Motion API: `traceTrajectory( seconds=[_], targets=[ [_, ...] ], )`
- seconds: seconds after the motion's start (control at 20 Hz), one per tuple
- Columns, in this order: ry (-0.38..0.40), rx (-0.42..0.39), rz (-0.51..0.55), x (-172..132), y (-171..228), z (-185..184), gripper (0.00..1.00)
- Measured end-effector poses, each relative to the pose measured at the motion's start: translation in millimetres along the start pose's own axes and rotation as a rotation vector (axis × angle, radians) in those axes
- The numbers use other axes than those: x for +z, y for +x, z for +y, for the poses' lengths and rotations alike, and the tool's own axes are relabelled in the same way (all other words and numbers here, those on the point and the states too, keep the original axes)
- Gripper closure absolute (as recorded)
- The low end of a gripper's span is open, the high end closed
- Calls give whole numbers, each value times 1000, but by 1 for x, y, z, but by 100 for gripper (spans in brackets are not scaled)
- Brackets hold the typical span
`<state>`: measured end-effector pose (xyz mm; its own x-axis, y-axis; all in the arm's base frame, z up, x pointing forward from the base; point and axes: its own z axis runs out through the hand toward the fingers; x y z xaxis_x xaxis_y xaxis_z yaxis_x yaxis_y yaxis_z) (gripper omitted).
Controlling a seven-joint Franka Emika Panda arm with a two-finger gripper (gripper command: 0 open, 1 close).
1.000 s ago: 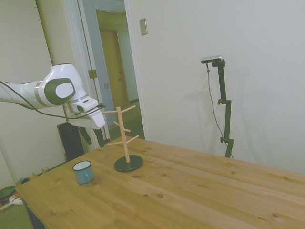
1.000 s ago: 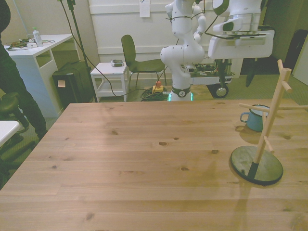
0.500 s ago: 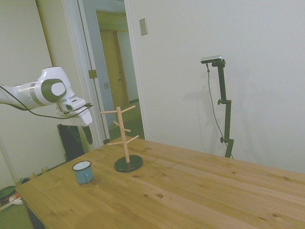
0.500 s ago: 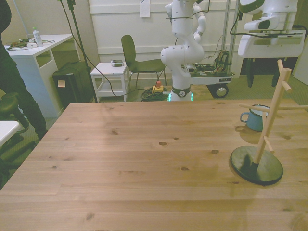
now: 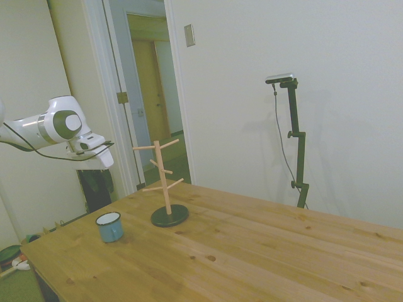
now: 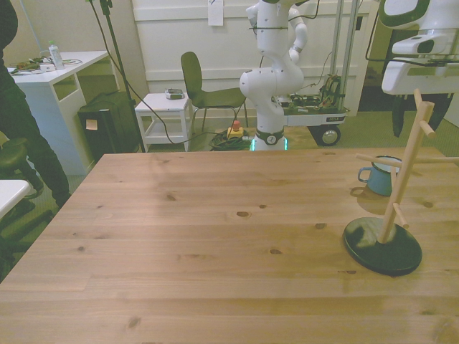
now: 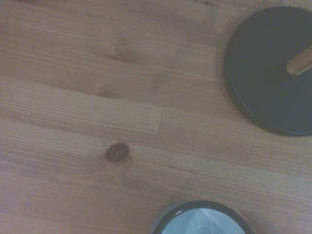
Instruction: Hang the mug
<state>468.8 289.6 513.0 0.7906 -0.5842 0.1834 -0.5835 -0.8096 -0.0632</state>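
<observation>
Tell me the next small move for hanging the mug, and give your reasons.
Probably bring the gripper down over the small teal-blue enamel mug. The mug stands upright on the wooden table, apart from the wooden peg stand, and nothing holds it. The gripper hangs well above the table, so no grasp is possible until it descends.

We see the white arm [image 5: 28, 129] reaching out nearly level, its last rounded joint [image 5: 63, 124] directly above the pincer [image 6: 427, 123], which hangs from it pointing straight down. The flat white hand body [image 6: 423, 66] sits level just above the fingers. One dark finger [image 6: 399, 115] hangs at the outer end of that body, so we read the jaws as spread wide with nothing between them. A thin dark cable [image 5: 44, 155] loops from the pincer back under the forearm.
</observation>
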Motion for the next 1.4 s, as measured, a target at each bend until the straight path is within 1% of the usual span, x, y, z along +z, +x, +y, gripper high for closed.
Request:
traceTrajectory(
  seconds=[0.15,0.3,0.4,0.6,1.15,1.4],
  targets=[
    [-19,-40,3,9,-16,-4,0],
    [-49,-94,7,23,-36,-10,0],
    [-66,-112,-1,34,-43,-12,0],
    [-87,-129,-3,47,-46,-14,0],
    [-101,-168,-24,78,-57,-22,0],
    [-117,-189,-42,86,-49,-27,0]
  ],
)
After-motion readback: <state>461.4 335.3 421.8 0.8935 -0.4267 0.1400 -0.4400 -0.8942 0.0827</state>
